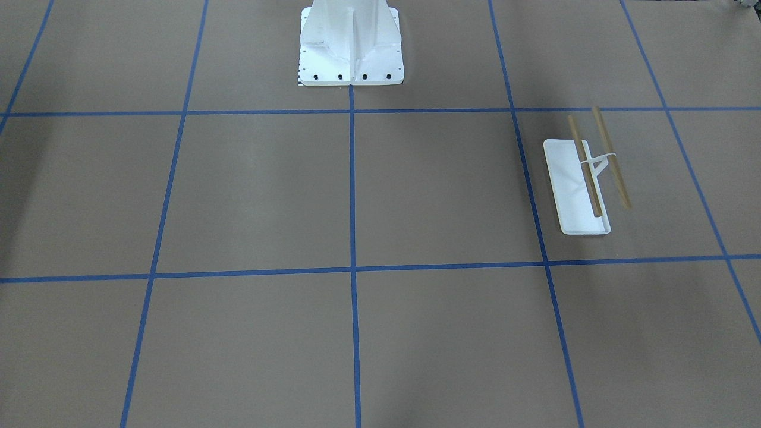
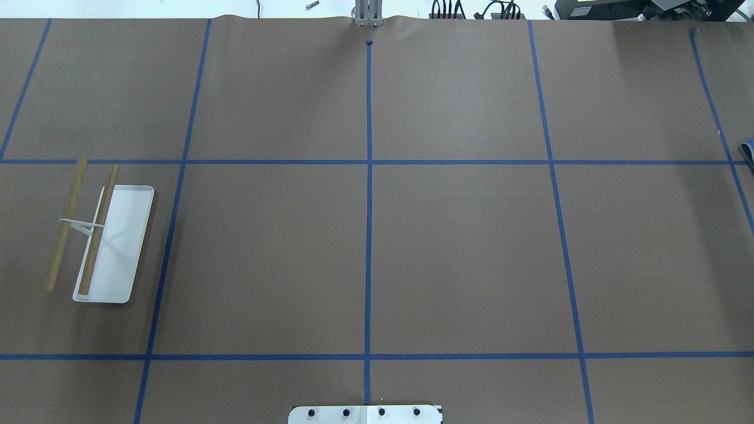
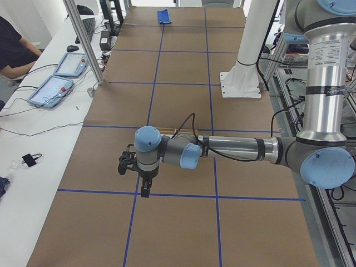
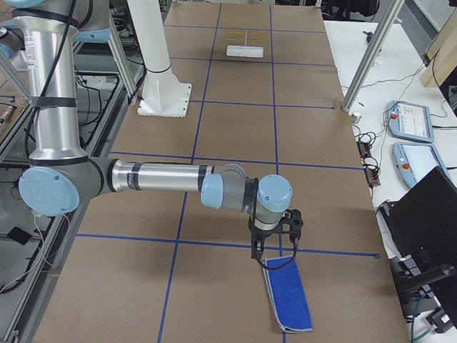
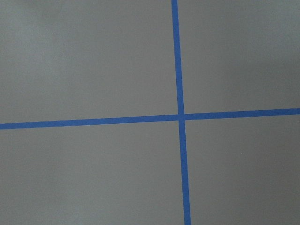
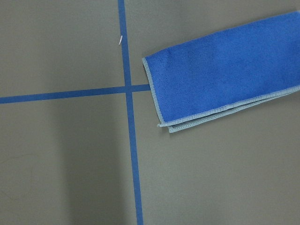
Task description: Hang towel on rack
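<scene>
The towel (image 6: 225,70) is royal blue with pale grey edging. It (image 4: 289,293) lies folded flat on the brown table beside a tape crossing, at the robot's far right end. A sliver of it shows at the overhead view's right edge (image 2: 748,153). My right gripper (image 4: 275,250) hangs just above the towel's near end; it is open. The rack (image 2: 100,241), a white tray with two tan rods, stands on the robot's left side (image 1: 585,178). My left gripper (image 3: 136,181) hovers over bare table near it; it is open too.
The large white bolted pedestal (image 1: 351,47) stands at the robot's edge of the table, at its middle. Blue tape lines (image 5: 180,117) grid the brown table. A side bench with tablets (image 3: 53,89) and a seated person (image 3: 14,50) runs along the far side.
</scene>
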Tool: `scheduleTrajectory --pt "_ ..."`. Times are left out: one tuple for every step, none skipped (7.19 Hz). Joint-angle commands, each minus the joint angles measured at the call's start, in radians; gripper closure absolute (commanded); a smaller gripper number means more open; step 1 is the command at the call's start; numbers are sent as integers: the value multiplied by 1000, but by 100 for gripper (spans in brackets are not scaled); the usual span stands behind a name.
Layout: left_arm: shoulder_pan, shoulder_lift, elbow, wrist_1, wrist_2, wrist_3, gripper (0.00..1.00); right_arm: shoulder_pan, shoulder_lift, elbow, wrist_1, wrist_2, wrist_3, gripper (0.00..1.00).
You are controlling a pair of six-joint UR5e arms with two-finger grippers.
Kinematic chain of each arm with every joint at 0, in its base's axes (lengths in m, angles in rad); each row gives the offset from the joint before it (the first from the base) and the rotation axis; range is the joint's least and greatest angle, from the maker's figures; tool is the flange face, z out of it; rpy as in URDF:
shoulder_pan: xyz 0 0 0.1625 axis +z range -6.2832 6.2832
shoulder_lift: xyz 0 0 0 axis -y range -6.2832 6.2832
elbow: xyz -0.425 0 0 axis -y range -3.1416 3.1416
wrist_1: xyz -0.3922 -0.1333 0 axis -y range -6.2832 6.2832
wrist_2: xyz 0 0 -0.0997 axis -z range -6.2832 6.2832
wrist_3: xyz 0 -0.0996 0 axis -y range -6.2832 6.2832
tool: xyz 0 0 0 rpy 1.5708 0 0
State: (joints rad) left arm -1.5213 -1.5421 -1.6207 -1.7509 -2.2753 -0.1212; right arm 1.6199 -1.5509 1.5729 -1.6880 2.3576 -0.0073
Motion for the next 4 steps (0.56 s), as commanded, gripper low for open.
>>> scheduleTrajectory --pt "1 -1 1 -1 -1 0 2 0 0 1 4 3 0 0" --pt "0 -1 -1 1 -4 0 2 0 2 3 4 5 0 0" --pt "0 -1 -8 -10 -12 1 2 0 -5 39 -8 53 1 0" --pt "4 -3 2 -13 -10 2 2 0 -36 44 2 69 -3 0"
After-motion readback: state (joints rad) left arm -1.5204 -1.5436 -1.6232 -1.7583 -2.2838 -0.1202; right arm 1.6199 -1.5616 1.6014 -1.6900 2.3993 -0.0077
